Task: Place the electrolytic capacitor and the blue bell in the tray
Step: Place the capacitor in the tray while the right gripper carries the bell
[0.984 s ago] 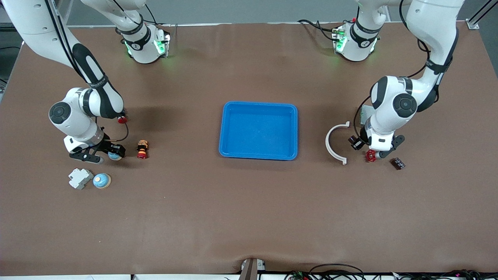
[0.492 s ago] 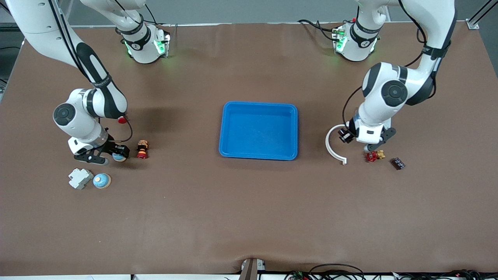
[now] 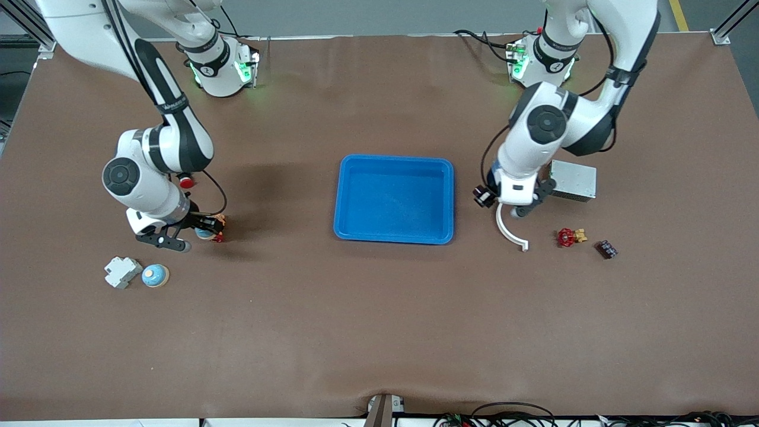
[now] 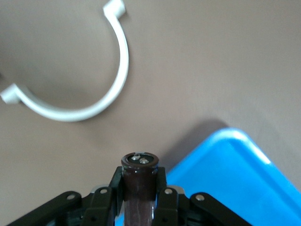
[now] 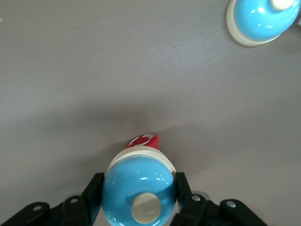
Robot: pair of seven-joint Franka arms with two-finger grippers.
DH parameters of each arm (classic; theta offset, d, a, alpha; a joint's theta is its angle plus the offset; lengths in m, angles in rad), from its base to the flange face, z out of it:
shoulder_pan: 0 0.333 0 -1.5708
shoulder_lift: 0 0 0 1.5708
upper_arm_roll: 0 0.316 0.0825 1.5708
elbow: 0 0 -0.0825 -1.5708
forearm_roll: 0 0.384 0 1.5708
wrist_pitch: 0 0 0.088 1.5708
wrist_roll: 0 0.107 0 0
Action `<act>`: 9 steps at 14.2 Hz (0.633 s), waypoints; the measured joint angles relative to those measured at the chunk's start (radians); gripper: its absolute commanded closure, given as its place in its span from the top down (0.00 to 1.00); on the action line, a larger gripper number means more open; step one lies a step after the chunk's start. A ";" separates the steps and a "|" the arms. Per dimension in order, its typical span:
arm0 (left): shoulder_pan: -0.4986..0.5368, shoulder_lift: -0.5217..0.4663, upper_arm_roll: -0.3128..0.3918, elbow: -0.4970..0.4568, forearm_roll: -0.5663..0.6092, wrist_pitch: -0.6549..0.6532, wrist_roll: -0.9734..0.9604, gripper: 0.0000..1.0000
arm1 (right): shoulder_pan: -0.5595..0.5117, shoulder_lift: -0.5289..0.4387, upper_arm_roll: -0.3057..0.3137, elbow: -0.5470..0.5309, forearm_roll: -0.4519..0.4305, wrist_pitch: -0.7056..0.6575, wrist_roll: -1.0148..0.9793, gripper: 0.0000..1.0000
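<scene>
Both arms are loaded and mid-carry. Left gripper [image 4: 139, 197] has its fingers [image 4: 113, 188] pinching the electrolytic capacitor [image 4: 139, 188], the dark cylinder sticking out past the fingertips with its two-pin end showing; it hangs over the worktop [image 3: 379, 332] just off the tray [image 3: 350, 225], whose blue corner [image 4: 235, 174] shows right beside the fingers, and the white curved clamp [image 4: 89, 106] lies on the worktop ahead of them. Right gripper [image 5: 138, 197] has its fingers [image 5: 94, 193] clamped on either side of the blue bell [image 5: 139, 190], held low over the worktop, a bit of red from the small figurine [image 5: 143, 140] peeking out just past the bell. A second blue bell [image 3: 155, 275] sits on the worktop beside a grey block [image 3: 123, 271], well clear of the fingers. To do it well, I'd say: keep both grips firm, carry high enough to clear the tray rim, and bring each load fully over the tray floor before lowering. The capacitor is round and will likely roll, so set it down low and flat. The right arm has a longer trip; stagger the arrivals so the arms don't crowd over the tray.
</scene>
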 measured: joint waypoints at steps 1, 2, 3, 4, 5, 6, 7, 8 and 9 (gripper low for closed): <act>-0.028 0.012 -0.002 0.004 0.000 0.000 -0.042 0.00 | 0.025 -0.010 0.000 0.011 0.000 -0.033 0.043 0.00; -0.055 0.027 -0.003 0.011 0.000 0.000 -0.085 0.00 | 0.056 -0.020 0.000 0.021 -0.002 -0.060 0.098 0.00; -0.078 0.044 -0.003 0.021 0.000 0.000 -0.121 0.00 | 0.092 -0.028 0.001 0.029 -0.015 -0.081 0.163 0.00; -0.099 0.063 -0.004 0.033 0.000 0.000 -0.146 0.00 | 0.133 -0.033 0.002 0.038 -0.048 -0.101 0.246 0.00; -0.114 0.083 -0.004 0.046 0.000 0.000 -0.166 0.00 | 0.175 -0.035 0.003 0.050 -0.092 -0.125 0.341 0.00; -0.126 0.103 -0.004 0.057 0.000 0.000 -0.184 0.00 | 0.217 -0.035 0.004 0.068 -0.129 -0.158 0.435 0.00; -0.135 0.121 -0.004 0.067 0.000 0.000 -0.194 0.00 | 0.253 -0.035 0.005 0.089 -0.147 -0.193 0.505 0.00; -0.140 0.138 -0.004 0.074 0.000 0.000 -0.198 0.00 | 0.283 -0.035 0.005 0.113 -0.152 -0.220 0.555 0.00; -0.142 0.154 -0.004 0.078 0.000 0.000 -0.198 0.00 | 0.306 -0.035 0.005 0.132 -0.152 -0.234 0.591 0.00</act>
